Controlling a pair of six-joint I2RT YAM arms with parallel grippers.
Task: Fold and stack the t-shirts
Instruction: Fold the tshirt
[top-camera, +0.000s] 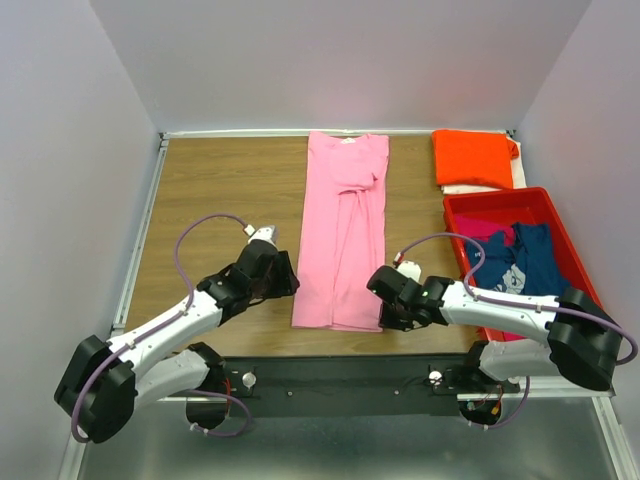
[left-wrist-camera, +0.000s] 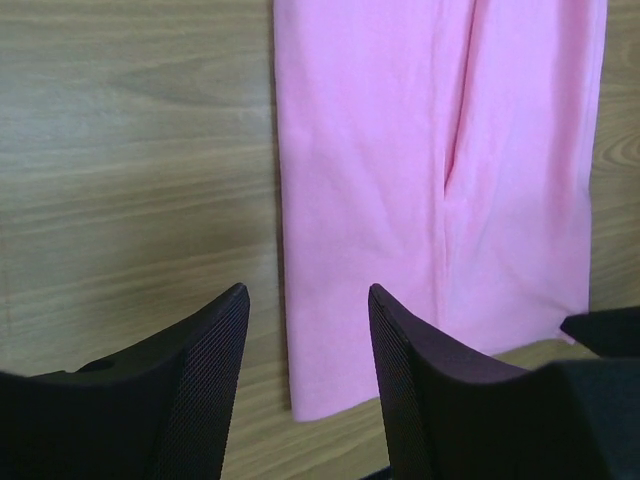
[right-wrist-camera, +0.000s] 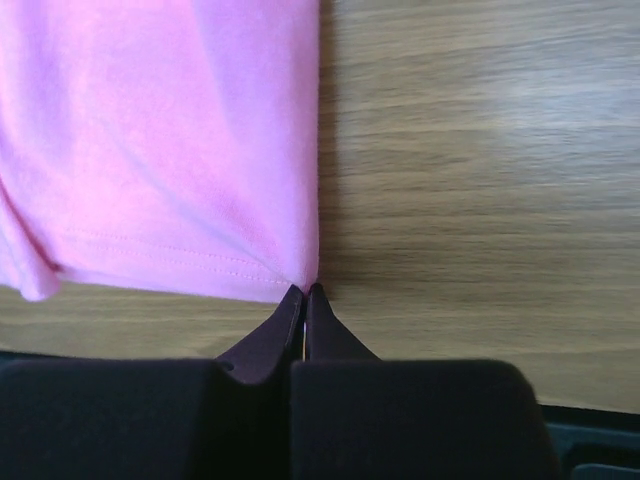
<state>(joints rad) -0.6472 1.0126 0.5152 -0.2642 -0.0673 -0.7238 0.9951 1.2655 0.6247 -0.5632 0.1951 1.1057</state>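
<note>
Pink tee (top-camera: 340, 230) lies flat in the middle of the bench (top-camera: 220, 190), sides folded in to a long strip, collar at far end; the crosswise folds look not yet made. L claw (top-camera: 278, 272) sits low by its near-left corner, jaws apart w/ that corner seen between them, nothing gripped. R claw (top-camera: 388, 303) is pinched tight on the pink tee's near-right hem corner; cloth puckers toward the tips in wrist view. Far right: orange tee (top-camera: 472, 157) folded on bench, so 1 looks done; pale strip (top-camera: 485, 186) shows under it, can't tell what. Nearer, red bin (top-camera: 450, 212) holds magenta tee (top-camera: 487, 228) and navy tee (top-camera: 522, 260), both crumpled, unfolded. Est. progress: 1 done, 1 mid-fold, 2 left, stack barely begun. Text: navy tee has white print, too small to read; no brands or labels legible elsewhere.
</note>
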